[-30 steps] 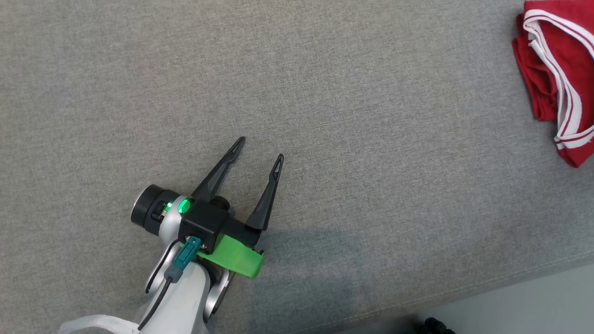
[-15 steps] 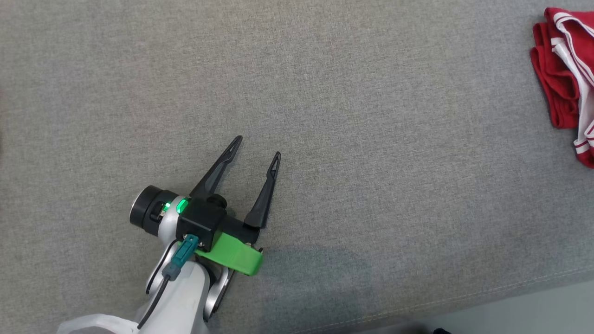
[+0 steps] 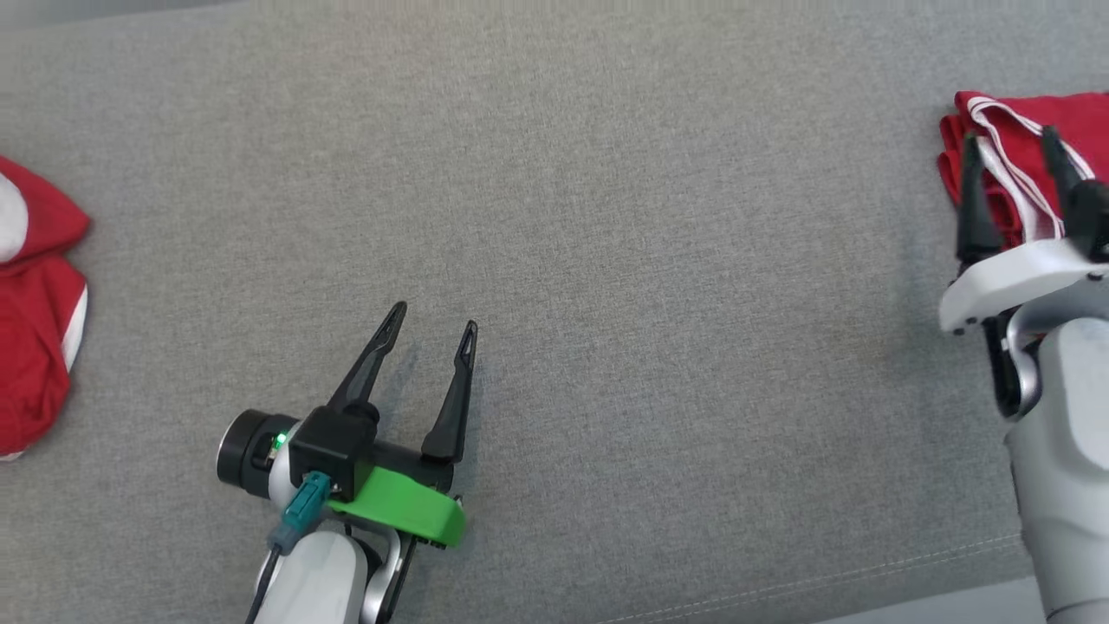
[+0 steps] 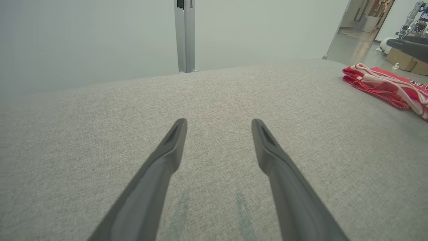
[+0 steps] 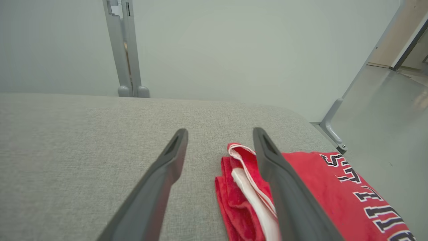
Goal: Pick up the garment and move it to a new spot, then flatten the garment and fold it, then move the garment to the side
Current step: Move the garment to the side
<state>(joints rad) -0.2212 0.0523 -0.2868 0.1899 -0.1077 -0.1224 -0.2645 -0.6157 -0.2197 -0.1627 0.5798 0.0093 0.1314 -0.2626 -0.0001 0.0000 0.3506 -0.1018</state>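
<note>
The garment (image 3: 1087,117) is red with white trim and dark lettering. It lies folded at the far right of the grey fabric surface (image 3: 650,260), and also shows in the left wrist view (image 4: 381,85) and the right wrist view (image 5: 321,187). My right gripper (image 3: 1008,135) hovers open over the garment's left edge with nothing between its fingers; one finger crosses the cloth in its own view (image 5: 220,130). My left gripper (image 3: 434,315) is open and empty low over bare fabric at the lower left, well apart from the garment (image 4: 219,121).
Another red and white cloth (image 3: 35,303) lies at the left edge of the surface. The front edge seam (image 3: 866,576) runs along the lower right, with pale floor beyond. A metal post (image 4: 185,33) stands behind the far edge before a pale wall.
The head camera has shifted, bringing my right gripper and the red cloth at the left into view. The left gripper stays open over the fabric. The folded garment lies as before.
</note>
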